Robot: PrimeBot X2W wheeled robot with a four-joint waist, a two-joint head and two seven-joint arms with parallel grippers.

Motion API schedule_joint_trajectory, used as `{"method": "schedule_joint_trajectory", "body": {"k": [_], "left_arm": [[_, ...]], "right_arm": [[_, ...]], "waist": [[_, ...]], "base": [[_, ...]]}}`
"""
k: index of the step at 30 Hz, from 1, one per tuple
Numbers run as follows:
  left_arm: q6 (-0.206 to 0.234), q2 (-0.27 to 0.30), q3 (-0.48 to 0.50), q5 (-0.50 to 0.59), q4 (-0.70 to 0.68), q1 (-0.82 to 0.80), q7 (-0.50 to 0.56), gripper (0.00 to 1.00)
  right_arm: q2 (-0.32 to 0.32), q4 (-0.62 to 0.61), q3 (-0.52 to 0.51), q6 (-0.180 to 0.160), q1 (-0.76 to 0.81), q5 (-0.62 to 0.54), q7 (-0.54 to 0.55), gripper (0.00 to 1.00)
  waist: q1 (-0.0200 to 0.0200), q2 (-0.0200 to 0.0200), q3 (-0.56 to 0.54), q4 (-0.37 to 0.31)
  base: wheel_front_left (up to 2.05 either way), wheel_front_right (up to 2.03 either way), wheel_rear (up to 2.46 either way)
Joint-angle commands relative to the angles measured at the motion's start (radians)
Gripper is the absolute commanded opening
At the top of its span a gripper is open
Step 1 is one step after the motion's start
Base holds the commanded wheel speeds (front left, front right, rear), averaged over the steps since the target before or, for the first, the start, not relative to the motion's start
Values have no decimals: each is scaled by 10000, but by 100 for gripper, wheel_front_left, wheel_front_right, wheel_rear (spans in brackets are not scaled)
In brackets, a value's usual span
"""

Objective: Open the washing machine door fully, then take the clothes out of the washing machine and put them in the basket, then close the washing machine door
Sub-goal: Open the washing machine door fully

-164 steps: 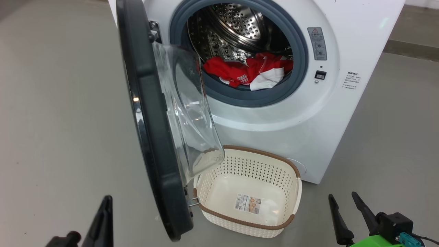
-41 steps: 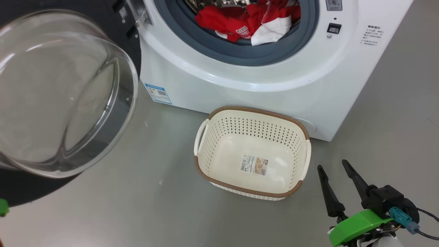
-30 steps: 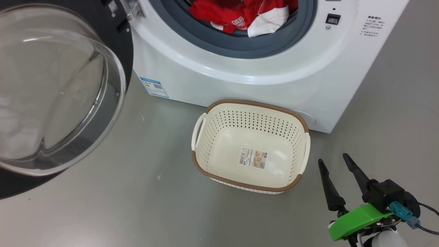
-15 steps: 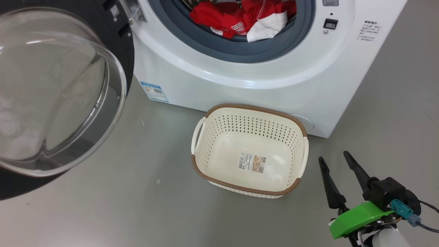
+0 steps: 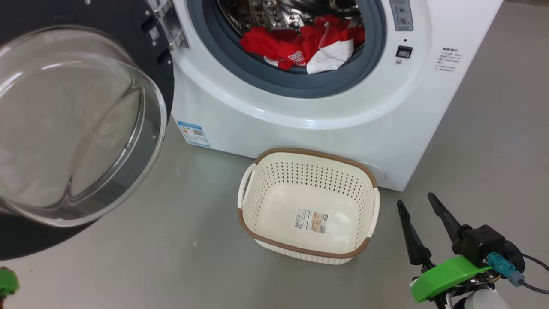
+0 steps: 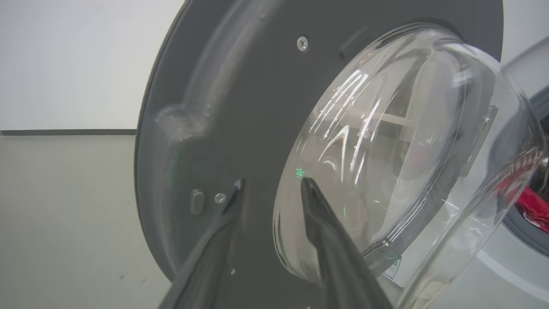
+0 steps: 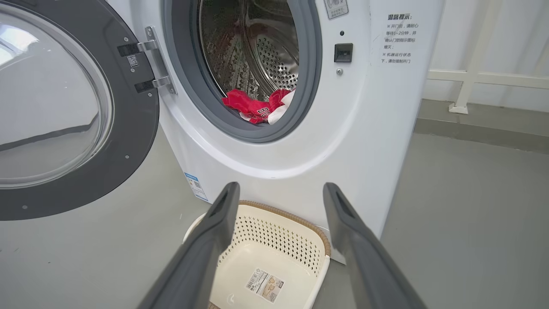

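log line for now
door: wide open | clothes: in drum | basket: empty | left gripper: open, by door | right gripper: open, empty

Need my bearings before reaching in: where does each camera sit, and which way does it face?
Head view: high on the robot, looking down at the washing machine and basket; right hand at lower right.
Left wrist view: beside the open washing machine door, facing its inner side and glass porthole; left hand, fingers apart.
Right wrist view: low, facing the drum with the clothes, basket below; right hand, fingers open.
Head and right wrist views share clothes, basket, washing machine door.
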Motion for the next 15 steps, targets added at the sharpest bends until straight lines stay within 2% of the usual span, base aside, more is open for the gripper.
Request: {"method": "schedule_joint_trajectory", "body": {"k": [1, 10, 15], "left_arm": [[-52, 353, 209, -139, -443, 237, -51, 100], [-53, -420, -461, -378, -1726, 1362, -51, 100], [-53, -726, -856, -345, -2382, 1931, -51, 100]], "right_arm": [[-15, -218, 258, 48, 38, 21, -93, 100], [-5, -329, 191, 48, 256, 99, -93, 100], [9, -374, 95, 48, 359, 161, -93, 100]], "waist": [[0, 0, -170, -92], [0, 0, -485, -306], [0, 0, -651, -645]], "base": [[0, 0, 0], [0, 0, 0], [0, 0, 0]]}}
